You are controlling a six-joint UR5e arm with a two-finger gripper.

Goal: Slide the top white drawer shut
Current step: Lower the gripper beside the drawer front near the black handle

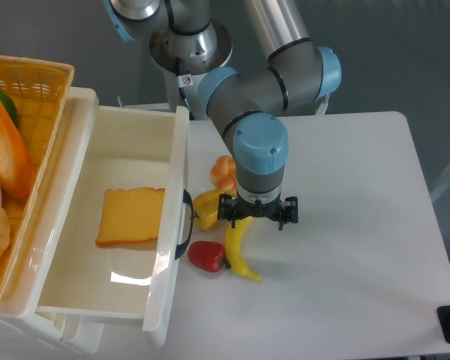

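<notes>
Right now the one camera looks down on the table (pixel 360 225), and the top white drawer (pixel 75 300) sits at the left, pulled far out from its cabinet. Its tall front panel faces the arm, with the curved black handle (pixel 184 225) in the middle of it. A slice of yellow cheese (pixel 131 216) lies flat inside the drawer. The gripper (pixel 256 215) hangs over the table to the right of the handle, apart from the drawer, with its two fingers spread wide and holding nothing. Right under it is a banana (pixel 240 247). A yellow pepper (pixel 208 208) and a red pepper (pixel 206 256) lie just beside the front panel, and a bread roll (pixel 223 172) sits a little behind them. A yellow wicker basket (pixel 30 97) with bread in it rests on top of the cabinet. To close the drawer well, I think the arm should come down against the front panel near the handle and push straight left. Pushing near the middle should keep the drawer from twisting. The toy food is very close, so the fingers should stay above it or go around it, or it may get squashed against the panel.
</notes>
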